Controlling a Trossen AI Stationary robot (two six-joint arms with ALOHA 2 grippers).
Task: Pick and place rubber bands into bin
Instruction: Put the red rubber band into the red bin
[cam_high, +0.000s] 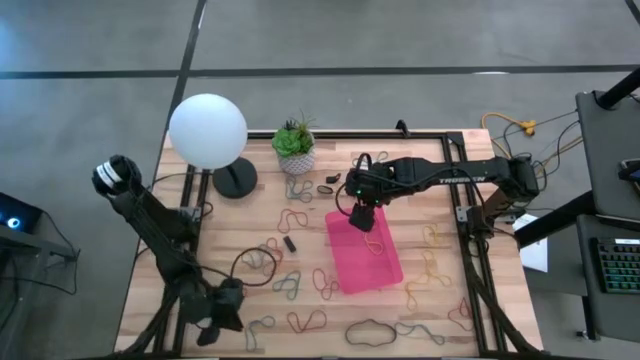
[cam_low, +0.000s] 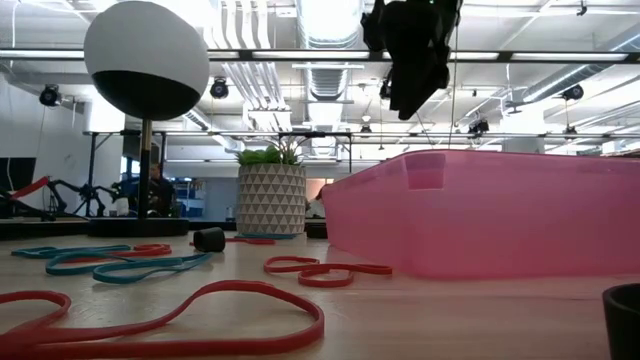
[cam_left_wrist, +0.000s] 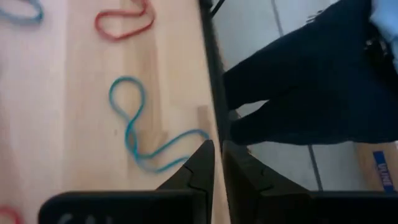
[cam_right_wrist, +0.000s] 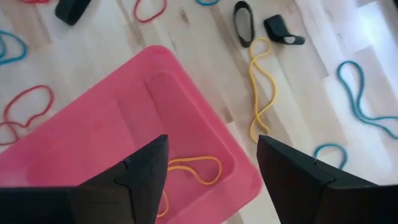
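High view: wooden table (cam_high: 230, 225), grey floor around; left tool (cam_high: 212, 330) narrow, right tool (cam_high: 366, 222) wide.

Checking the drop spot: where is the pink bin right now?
In the high view, the bin lies right of table centre, with the open right claw hovering over its far end.

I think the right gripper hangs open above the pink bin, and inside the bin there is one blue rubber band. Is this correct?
Not quite: the rubber band inside the pink bin is yellow, not blue, as the right wrist view shows. The rest holds: the right gripper hangs open above the bin.
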